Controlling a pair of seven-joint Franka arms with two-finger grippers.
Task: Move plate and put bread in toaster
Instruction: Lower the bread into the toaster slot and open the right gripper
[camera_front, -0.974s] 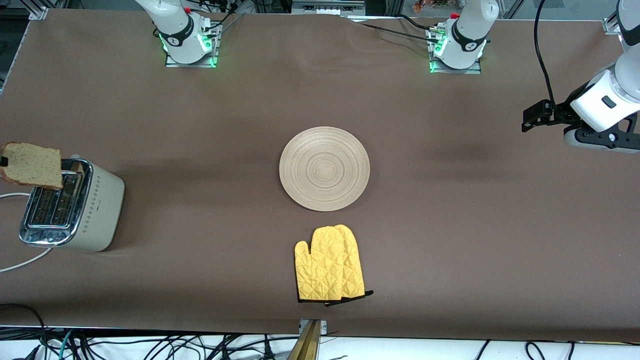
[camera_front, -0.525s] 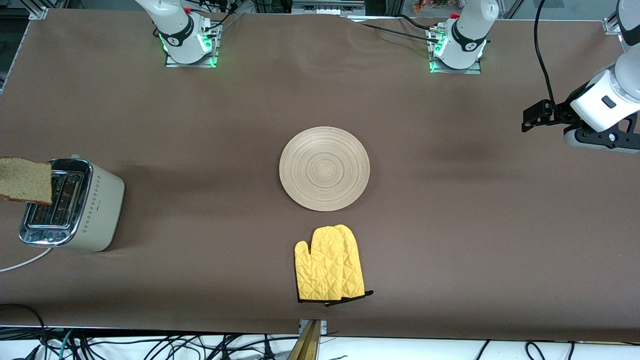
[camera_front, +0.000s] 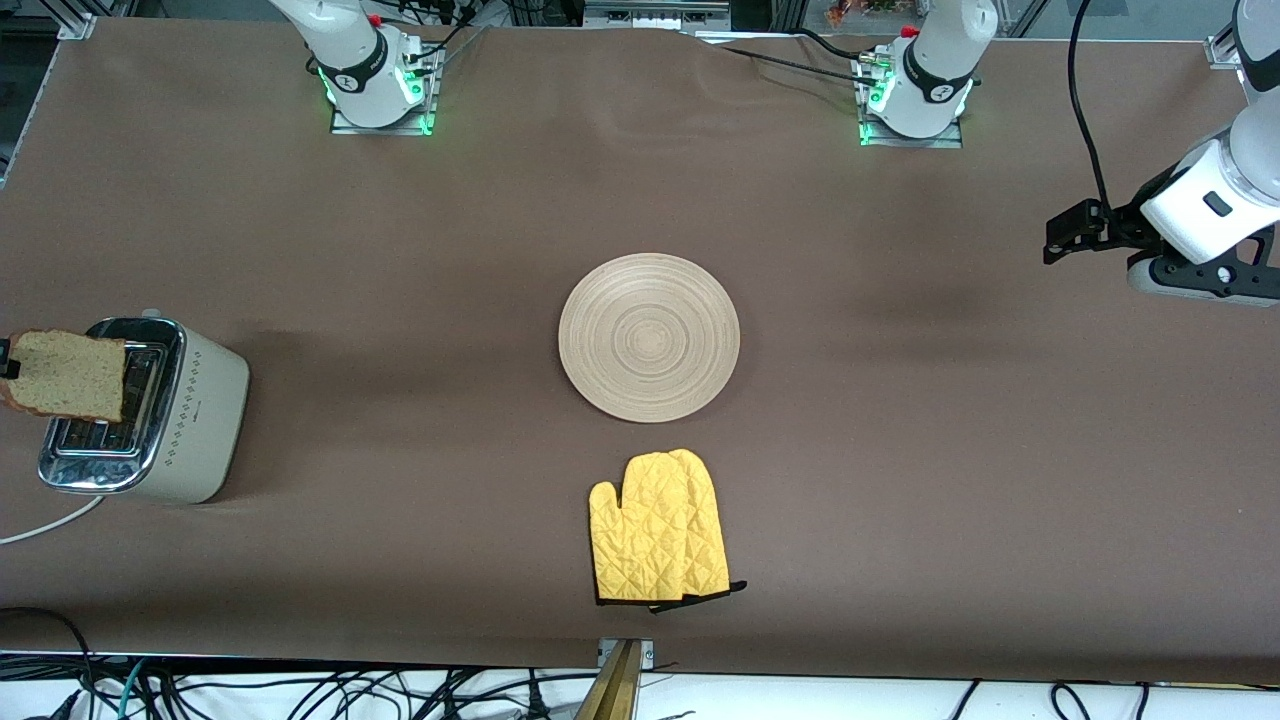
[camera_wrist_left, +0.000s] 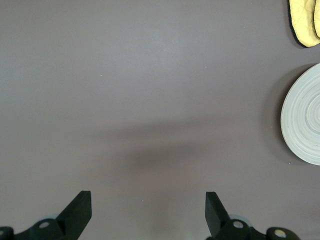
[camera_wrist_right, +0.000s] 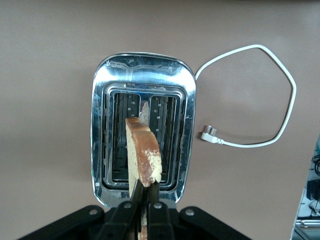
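Bread (camera_wrist_right: 143, 156) clamped edge-on in right pincer (camera_wrist_right: 141, 209) over toaster (camera_front: 190, 420) slots, not yet inserted. Plate (camera_front: 649, 337) at mid-bench. Left pincer (camera_wrist_left: 148, 212) waits, jaws wide, empty.

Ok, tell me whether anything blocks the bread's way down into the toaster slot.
Nothing visible does. The right end effector holds the bread on edge over the toaster, above the strip between its two slots, and both slots look empty. The plug and cord lie on the table beside the toaster.
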